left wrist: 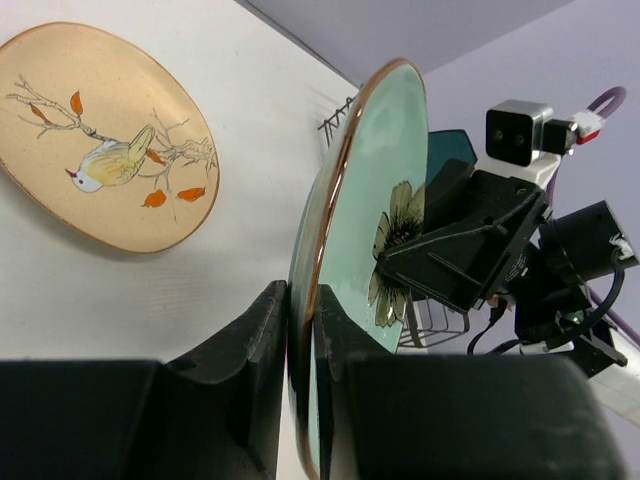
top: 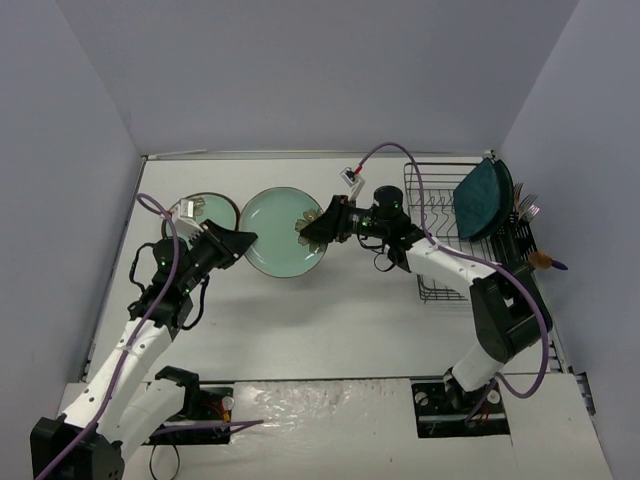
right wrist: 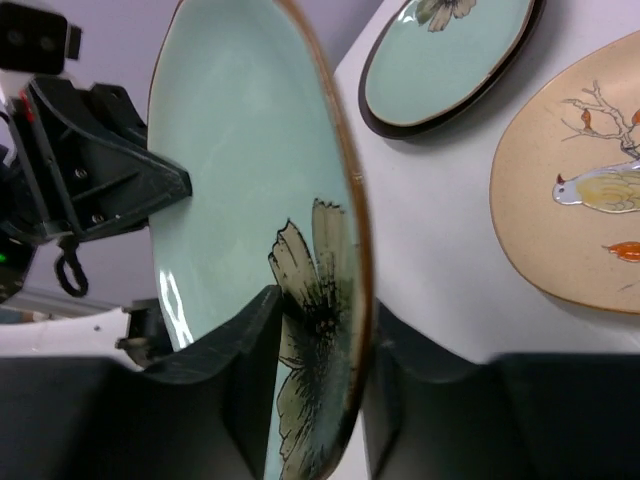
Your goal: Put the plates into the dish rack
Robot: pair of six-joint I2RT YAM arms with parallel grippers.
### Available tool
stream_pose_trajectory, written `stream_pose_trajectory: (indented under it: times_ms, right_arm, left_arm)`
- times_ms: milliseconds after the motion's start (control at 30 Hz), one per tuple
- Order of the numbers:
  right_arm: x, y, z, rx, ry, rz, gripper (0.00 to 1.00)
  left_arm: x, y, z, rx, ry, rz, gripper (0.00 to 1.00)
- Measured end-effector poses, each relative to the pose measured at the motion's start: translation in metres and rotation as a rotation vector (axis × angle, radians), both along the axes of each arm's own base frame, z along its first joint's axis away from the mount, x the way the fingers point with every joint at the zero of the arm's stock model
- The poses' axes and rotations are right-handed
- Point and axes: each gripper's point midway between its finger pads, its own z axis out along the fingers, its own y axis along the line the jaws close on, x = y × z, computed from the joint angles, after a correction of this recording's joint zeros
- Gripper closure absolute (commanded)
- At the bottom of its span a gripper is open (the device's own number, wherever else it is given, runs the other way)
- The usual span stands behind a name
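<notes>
Quick look at where we are. The tan-rimmed mint plate is up off the bench, hanging in the middle between the two arms. It sits left of the dish rack, not in it.

The left fingers are clenched on its rim on the near-left side. In the left wrist view the rim runs straight down into the slot between them, with no gap showing.

The right fingers are on the opposite edge, right by the flower print. One is against the plate's face and the other is tucked behind the rim. They straddle it closely, but we can't tell whether they're actually squeezing it.

The two dark teal plates stand on edge at the far right end of the rack, just beside the cutlery holder with forks sticking up.

On the bench, the dark-rimmed mint plate lies flat at the far left, partly hidden behind the left arm. The cream plate with the bird painting lies flat near it. We only see that one from the wrist cameras.
</notes>
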Motion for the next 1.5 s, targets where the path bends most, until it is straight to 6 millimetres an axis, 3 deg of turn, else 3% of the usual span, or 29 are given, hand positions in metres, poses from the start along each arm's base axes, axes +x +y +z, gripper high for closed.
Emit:
stream_pose_trajectory:
  times_ms: [100,200,367,433,567,633,767,933,1100,1267,1400,1500]
  right_arm:
    - [-0.002,-0.004,0.002,0.016,0.024,-0.004,0.97]
    - [-0.006,-0.009,0.009,0.032,0.037,-0.007,1.0]
    - [-0.011,-0.014,0.017,0.025,0.002,-0.014,1.0]
    - [-0.013,-0.018,0.018,-0.005,-0.028,-0.03,1.0]
    - [-0.008,-0.039,0.015,-0.12,-0.074,-0.108,1.0]
    - [-0.001,-0.057,0.016,-0.196,-0.106,-0.171,1.0]
    - [0.02,-0.104,0.033,-0.345,-0.21,-0.349,1.0]
    - [0.047,-0.184,0.063,-0.603,-0.377,-0.668,1.0]
    - [0.063,-0.268,0.067,-0.896,-0.439,-0.93,1.0]
    - [0.071,-0.339,0.058,-1.111,-0.399,-1.078,1.0]
    - [0.078,-0.365,0.054,-1.198,-0.387,-1.126,1.0]
    - [0.088,-0.376,0.05,-1.214,-0.393,-1.134,1.0]
  left_arm:
    - [0.001,0.001,0.001,-0.001,-0.013,0.0,1.0]
    - [0.0,0.0,0.001,-0.004,-0.016,-0.01,0.93]
    - [0.001,0.001,-0.001,0.015,-0.02,-0.004,0.59]
    - [0.003,0.005,-0.007,0.045,-0.005,0.016,0.41]
    - [0.006,0.018,-0.01,0.145,0.023,0.065,0.13]
    - [0.007,0.027,-0.003,0.205,0.029,0.096,0.05]
    - [0.008,0.054,0.022,0.357,-0.002,0.184,0.03]
    - [-0.002,0.093,0.036,0.577,0.013,0.29,0.03]
    - [-0.015,0.122,0.012,0.776,0.087,0.317,0.03]
    - [-0.021,0.132,-0.027,0.879,0.167,0.285,0.03]
    - [-0.026,0.137,-0.049,0.921,0.234,0.259,0.03]
    - [-0.027,0.14,-0.051,0.928,0.237,0.262,0.03]
